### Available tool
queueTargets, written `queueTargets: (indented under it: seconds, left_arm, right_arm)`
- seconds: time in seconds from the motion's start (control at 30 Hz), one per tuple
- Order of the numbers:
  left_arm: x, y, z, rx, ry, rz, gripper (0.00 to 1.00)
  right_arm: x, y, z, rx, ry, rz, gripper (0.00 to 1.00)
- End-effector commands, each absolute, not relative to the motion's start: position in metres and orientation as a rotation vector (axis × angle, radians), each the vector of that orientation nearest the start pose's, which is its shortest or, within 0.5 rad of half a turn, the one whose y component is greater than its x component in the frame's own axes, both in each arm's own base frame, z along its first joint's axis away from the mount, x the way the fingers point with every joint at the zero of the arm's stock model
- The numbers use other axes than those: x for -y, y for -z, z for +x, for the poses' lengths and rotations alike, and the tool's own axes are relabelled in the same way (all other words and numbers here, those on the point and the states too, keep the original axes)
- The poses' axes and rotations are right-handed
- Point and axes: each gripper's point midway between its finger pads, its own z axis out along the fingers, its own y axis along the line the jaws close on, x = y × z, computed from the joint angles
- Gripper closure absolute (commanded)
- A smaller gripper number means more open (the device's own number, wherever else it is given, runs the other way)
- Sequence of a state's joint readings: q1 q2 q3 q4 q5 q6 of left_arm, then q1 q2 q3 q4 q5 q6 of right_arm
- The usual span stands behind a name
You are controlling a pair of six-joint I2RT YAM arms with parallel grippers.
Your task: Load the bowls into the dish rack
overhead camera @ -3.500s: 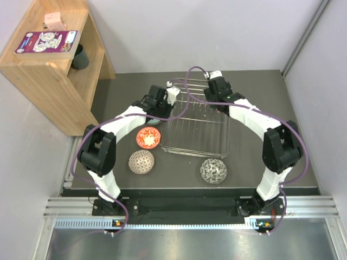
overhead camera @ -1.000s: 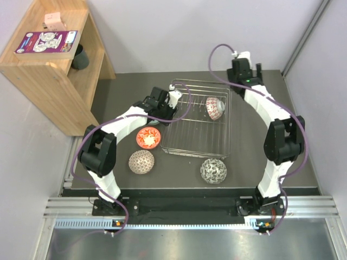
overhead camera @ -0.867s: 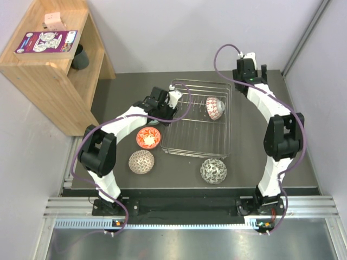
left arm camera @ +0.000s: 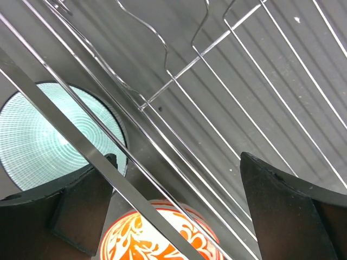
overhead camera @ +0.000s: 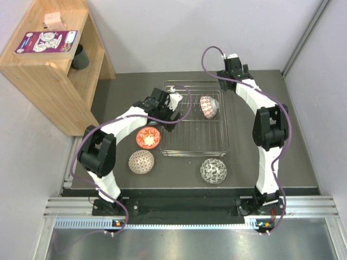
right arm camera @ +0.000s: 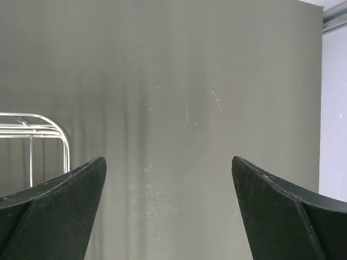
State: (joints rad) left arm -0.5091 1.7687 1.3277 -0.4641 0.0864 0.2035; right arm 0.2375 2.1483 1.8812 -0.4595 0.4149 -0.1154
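Loading part done: one patterned bowl (overhead camera: 209, 106) stood on edge among the tines of the dish rack (overhead camera: 190, 135). My left hand (left arm camera: 177, 162) gaped wide and empty over the rack's left rail, with the mint bowl (left arm camera: 49, 141) and red-orange bowl (left arm camera: 157, 233) below. My right hand (right arm camera: 168, 162) was wide and empty past the far corner. Next, I judged: lower onto the mint bowl's rim and pinch.

Under the left arm (overhead camera: 130, 116) the top view gives no clear sight of the mint green bowl (left arm camera: 49, 135) — only the left wrist view shows it, crossed by a wire of the dish rack (left arm camera: 217, 49) and overlapped by a fingertip (left arm camera: 76, 206) of the left gripper (left arm camera: 173, 214). The red-orange floral bowl (left arm camera: 157, 233) runs off the bottom edge there. The right wrist view catches just one corner of the rack, and the print on the purple card (overhead camera: 47, 41) is too small to read.
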Motion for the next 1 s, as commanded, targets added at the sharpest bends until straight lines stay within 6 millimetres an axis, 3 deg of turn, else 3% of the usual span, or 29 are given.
queueTargets:
  seconds: [0.0,0.13,0.2,0.27,0.33,0.43,0.47,0.53,0.57,0.67,0.8,0.97]
  left_arm:
    - [0.226,-0.156,0.406,-2.145,0.185,0.872,0.01]
    - [0.226,-0.206,0.419,-2.036,0.150,0.844,0.01]
    - [0.228,-0.238,0.421,-1.976,0.150,0.835,0.01]
    - [0.233,-0.269,0.413,-1.919,0.185,0.843,0.01]
    - [0.241,-0.284,0.390,-1.885,0.247,0.896,0.01]
    - [0.268,-0.277,0.336,-1.843,0.339,1.084,0.02]
    - [0.282,-0.259,0.311,-1.845,0.374,1.175,0.01]
    - [0.293,-0.246,0.273,-1.818,0.444,1.310,0.01]
    - [0.303,-0.230,0.249,-1.809,0.483,1.400,0.01]
    - [0.318,-0.211,0.206,-1.751,0.564,1.559,0.01]
    - [0.331,-0.189,0.173,-1.755,0.677,1.711,0.02]
    - [0.343,-0.156,0.139,-1.743,0.736,1.889,0.07]
  right_arm:
    - [-0.058,-0.178,0.567,-2.162,0.410,-0.107,0.01]
    - [-0.030,-0.218,0.557,-2.111,0.404,-0.045,0.01]
    - [-0.027,-0.230,0.551,-2.100,0.371,-0.050,0.00]
    - [-0.025,-0.246,0.540,-2.092,0.318,-0.077,0.01]
    - [-0.027,-0.256,0.528,-2.097,0.246,-0.131,0.00]
    - [-0.040,-0.253,0.501,-2.156,0.147,-0.272,0.00]
    - [-0.043,-0.251,0.492,-2.166,0.121,-0.320,0.00]
    - [-0.048,-0.251,0.465,-2.169,0.070,-0.382,0.00]
    - [-0.053,-0.252,0.457,-2.157,0.040,-0.415,0.00]
    - [-0.055,-0.262,0.426,-2.112,0.014,-0.447,0.00]
    - [-0.049,-0.272,0.390,-2.064,0.014,-0.442,0.00]
    - [-0.048,-0.274,0.366,-2.035,0.018,-0.474,0.00]
